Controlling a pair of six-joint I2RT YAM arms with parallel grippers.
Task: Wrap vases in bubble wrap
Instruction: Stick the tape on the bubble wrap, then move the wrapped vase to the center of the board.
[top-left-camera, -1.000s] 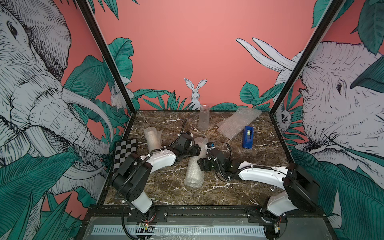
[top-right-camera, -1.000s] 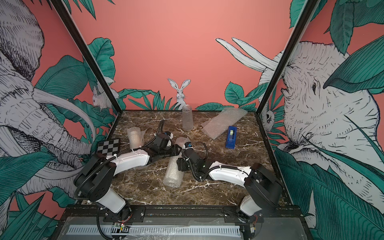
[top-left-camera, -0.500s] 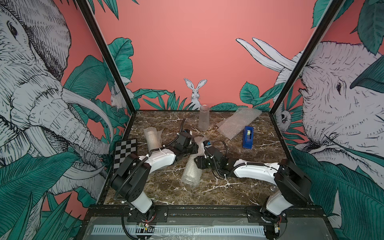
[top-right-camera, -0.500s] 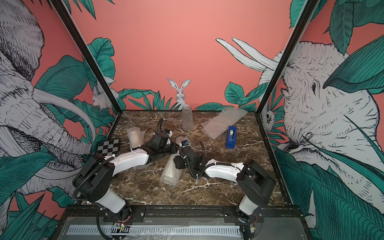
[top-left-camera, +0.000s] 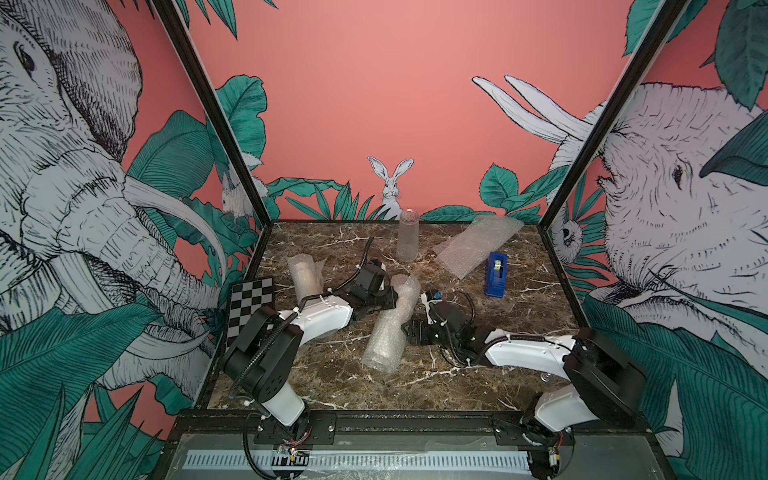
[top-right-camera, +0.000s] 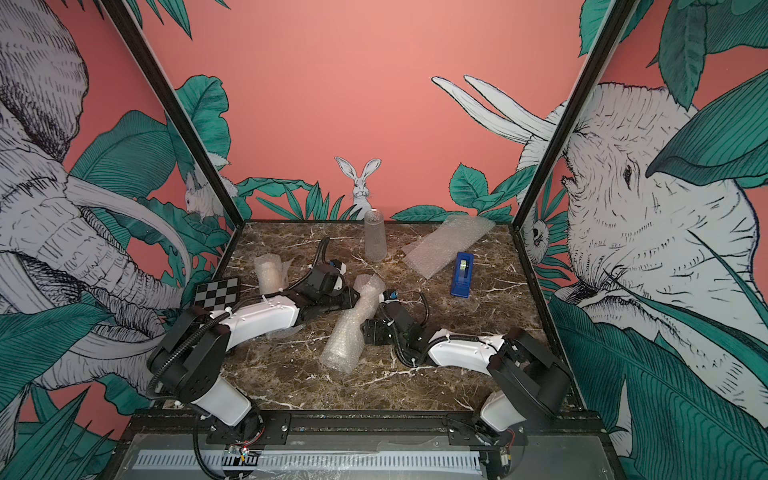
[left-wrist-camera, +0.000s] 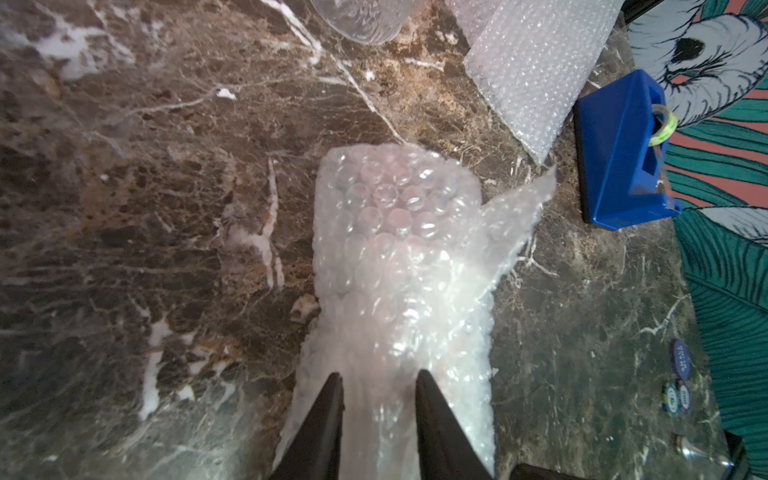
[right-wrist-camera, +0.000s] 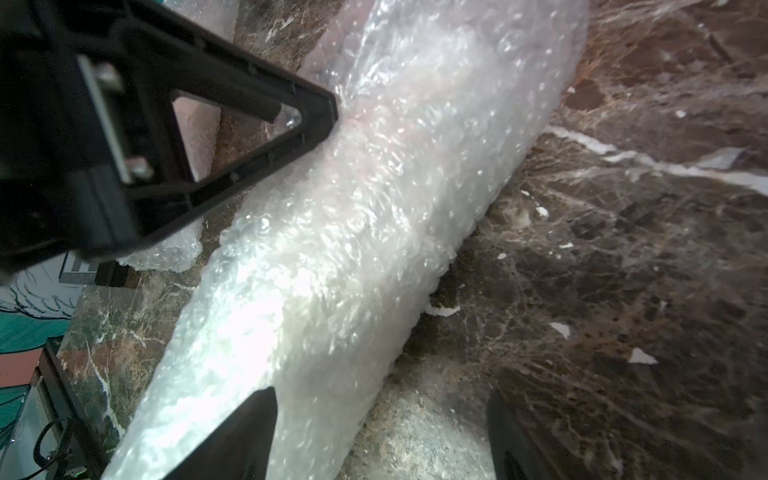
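A vase rolled in bubble wrap lies slantwise at mid-table in both top views. My left gripper is shut on its far half, with both fingers pressed into the wrap. My right gripper stands open at the bundle's right side. One fingertip overlaps the wrap and the other hangs over bare marble. A clear glass vase stands at the back. A second wrapped bundle stands at the back left.
A flat sheet of bubble wrap lies at the back right, with a blue tape dispenser just in front of it. A checkerboard card lies by the left wall. Printed walls close in three sides of the marble table.
My right gripper's jaws have spread wider and no longer clamp the bundle. The left gripper has closed tighter on the wrapped vase. The bundle itself has barely shifted.
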